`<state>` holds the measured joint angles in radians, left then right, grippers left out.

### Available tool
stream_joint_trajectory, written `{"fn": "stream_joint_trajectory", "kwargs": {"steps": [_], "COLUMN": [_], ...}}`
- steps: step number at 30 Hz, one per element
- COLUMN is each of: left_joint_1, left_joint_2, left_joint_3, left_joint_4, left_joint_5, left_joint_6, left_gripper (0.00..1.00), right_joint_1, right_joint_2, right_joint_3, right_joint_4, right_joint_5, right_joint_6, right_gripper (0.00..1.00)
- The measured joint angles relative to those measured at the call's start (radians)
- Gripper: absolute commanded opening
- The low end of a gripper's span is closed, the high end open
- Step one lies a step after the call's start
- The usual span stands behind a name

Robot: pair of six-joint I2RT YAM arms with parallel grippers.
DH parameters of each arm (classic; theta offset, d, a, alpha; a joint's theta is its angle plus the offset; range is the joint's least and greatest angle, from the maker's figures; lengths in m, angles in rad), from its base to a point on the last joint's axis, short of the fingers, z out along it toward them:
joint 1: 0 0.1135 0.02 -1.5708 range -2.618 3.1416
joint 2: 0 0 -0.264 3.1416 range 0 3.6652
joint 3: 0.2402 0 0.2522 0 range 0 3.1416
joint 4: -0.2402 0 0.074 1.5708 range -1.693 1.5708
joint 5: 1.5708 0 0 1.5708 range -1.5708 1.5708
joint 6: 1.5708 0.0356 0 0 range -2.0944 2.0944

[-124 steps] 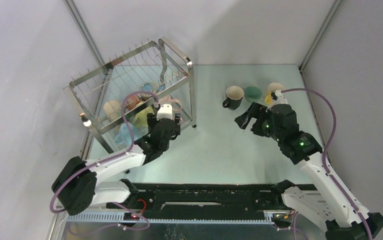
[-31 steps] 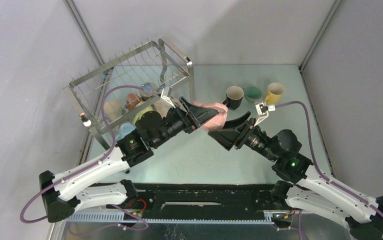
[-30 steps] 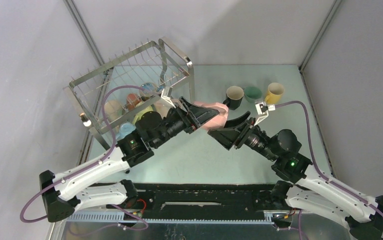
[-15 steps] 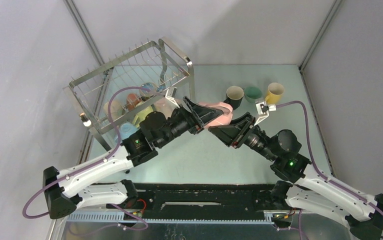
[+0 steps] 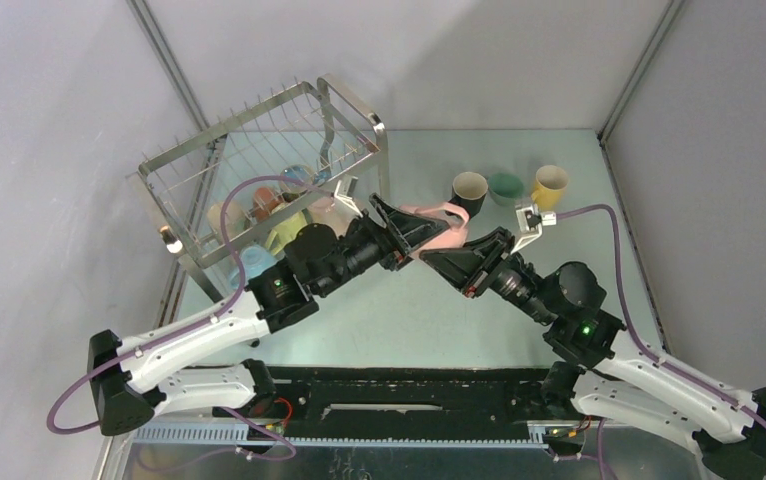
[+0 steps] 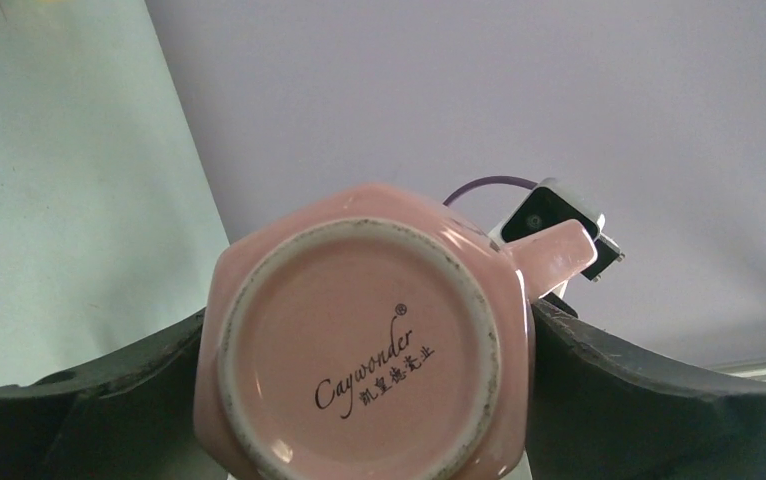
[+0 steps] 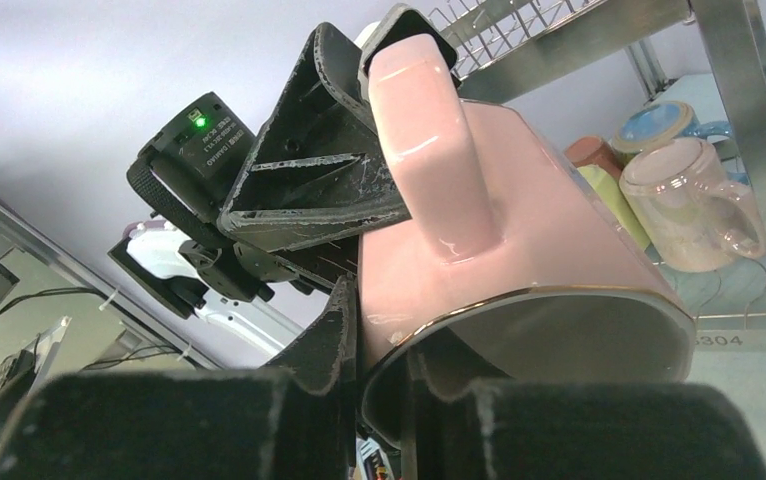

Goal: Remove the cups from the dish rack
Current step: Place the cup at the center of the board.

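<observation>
A pink cup (image 5: 439,222) hangs in the air between the two arms, right of the dish rack (image 5: 259,150). My left gripper (image 5: 414,232) is shut on its body, a finger on either flank, and the stamped base (image 6: 359,350) faces that wrist camera. My right gripper (image 5: 446,255) meets it from the other side, shut on the rim (image 7: 519,300) with one finger outside the wall and one inside. The cup's handle (image 7: 429,140) points up in the right wrist view. Several cups (image 5: 259,215) remain in the rack's lower tier.
A black cup (image 5: 468,193), a green cup (image 5: 505,186) and a yellow cup (image 5: 549,186) stand in a row on the table at the back right. The rack's steel frame (image 7: 739,120) is close behind the held cup. Grey walls enclose the table.
My right gripper has closed from wide open onto the pink cup's rim. Both arms with the cup have risen and moved toward each other.
</observation>
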<state>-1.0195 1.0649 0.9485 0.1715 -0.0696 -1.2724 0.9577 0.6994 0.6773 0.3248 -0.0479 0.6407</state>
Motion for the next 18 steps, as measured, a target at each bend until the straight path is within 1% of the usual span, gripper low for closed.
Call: {"fn": "stream_joint_trajectory", "kwargs": {"steps": [2,3,4,5,9,18], "left_joint_1": [-0.002,-0.002,-0.002,-0.003,-0.007,-0.016], "left_joint_2": [0.000,0.000,0.000,0.000,0.000,-0.034], "left_joint_3": [0.000,0.000,0.000,0.000,0.000,0.001], "left_joint_4": [0.000,0.000,0.000,-0.001,-0.011,-0.092], "left_joint_5": [0.002,0.003,0.003,0.003,0.014,0.014], "left_joint_6": [0.000,0.000,0.001,0.001,0.038,0.124], "left_gripper": [0.82,0.87,0.95,0.99,1.00,1.00], "right_joint_1": [0.005,0.009,0.014,0.017,0.040,0.088], "right_joint_2": [-0.006,-0.010,-0.013,-0.015,-0.019,-0.039], "right_joint_3": [0.000,0.001,0.002,0.003,0.025,0.057], "right_joint_4": [-0.008,-0.013,-0.018,-0.025,-0.083,-0.206], "right_joint_5": [0.006,0.008,0.014,0.019,0.053,0.118], "right_joint_6": [-0.004,-0.006,-0.008,-0.009,-0.014,-0.030], "right_gripper": [0.00,0.00,0.00,0.00,0.00,0.00]}}
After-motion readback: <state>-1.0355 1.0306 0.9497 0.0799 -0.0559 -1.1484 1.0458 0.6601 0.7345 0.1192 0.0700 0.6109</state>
